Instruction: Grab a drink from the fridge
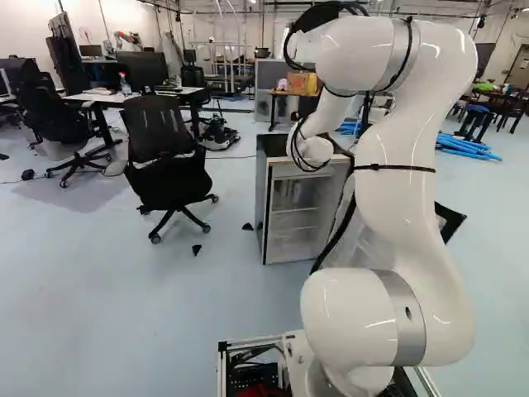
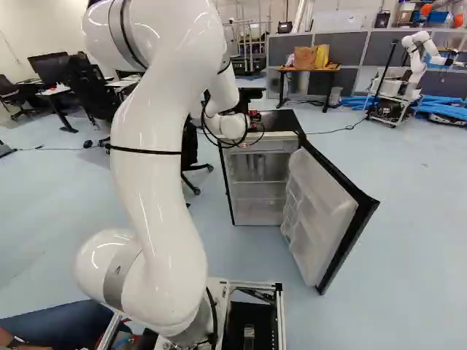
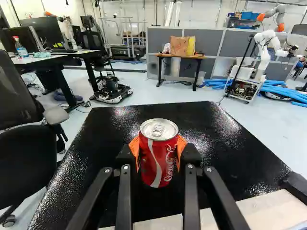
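over the fridge top [image 3: 225, 148], the end effector [image 2: 255, 116] part-open, snug around a red can [image 3: 158, 155]

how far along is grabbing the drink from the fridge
Looks done: the fridge door is open and the red can is outside, over the fridge top. Now: the hand grips it; resting or lifted, I can't tell. Probably left: carrying it away, shutting the door.
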